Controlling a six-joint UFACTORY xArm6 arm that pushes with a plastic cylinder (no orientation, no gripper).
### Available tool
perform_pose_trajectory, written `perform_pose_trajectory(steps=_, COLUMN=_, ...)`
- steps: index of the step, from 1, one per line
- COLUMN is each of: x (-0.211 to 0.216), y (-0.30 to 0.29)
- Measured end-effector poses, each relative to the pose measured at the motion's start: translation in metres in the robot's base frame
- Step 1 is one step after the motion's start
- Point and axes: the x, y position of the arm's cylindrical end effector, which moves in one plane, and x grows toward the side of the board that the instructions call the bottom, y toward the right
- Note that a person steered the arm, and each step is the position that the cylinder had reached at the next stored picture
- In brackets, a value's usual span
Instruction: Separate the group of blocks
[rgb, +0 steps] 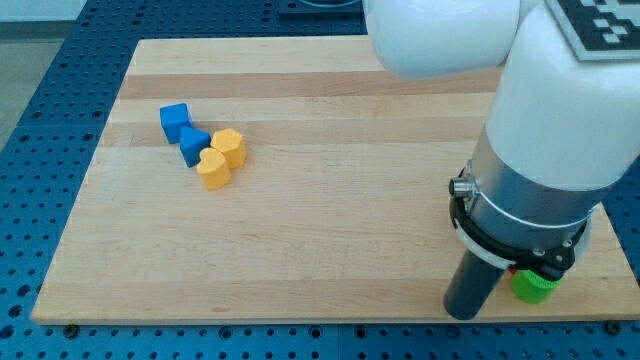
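Observation:
Several blocks sit clustered at the view's left on the wooden board. A blue cube is at the upper left of the group. A second blue block touches it below and to the right. A yellow hexagonal block lies right of that blue block. A yellow heart-shaped block lies just below, touching both. My tip is at the view's bottom right, far from the group, near the board's bottom edge. A green block sits just right of the rod, partly hidden by the arm.
The white and grey arm body fills the view's upper right and hides part of the board. A blue perforated table surrounds the board.

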Motion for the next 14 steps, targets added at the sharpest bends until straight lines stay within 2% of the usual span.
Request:
perform_pose_trajectory(steps=1, x=-0.001, y=0.014)
perform_pose_trajectory(steps=2, x=0.000, y=0.053)
perform_pose_trajectory(steps=3, x=-0.001, y=0.052)
perform_pose_trajectory(steps=6, x=-0.001, y=0.159)
perform_pose_trajectory(steps=7, x=-0.001, y=0.158)
perform_pose_trajectory(steps=8, x=-0.007, y=0.131)
perform_pose_trajectory(steps=10, x=-0.039, y=0.017)
perform_pose_trajectory(steps=11, x=-0.079, y=-0.048)
perform_pose_trajectory(steps=12, x=-0.079, y=-0.062)
perform_pose_trajectory(steps=13, x=-0.019, y=-0.029)
perform_pose_trajectory(steps=14, x=-0.001, y=-0.002)
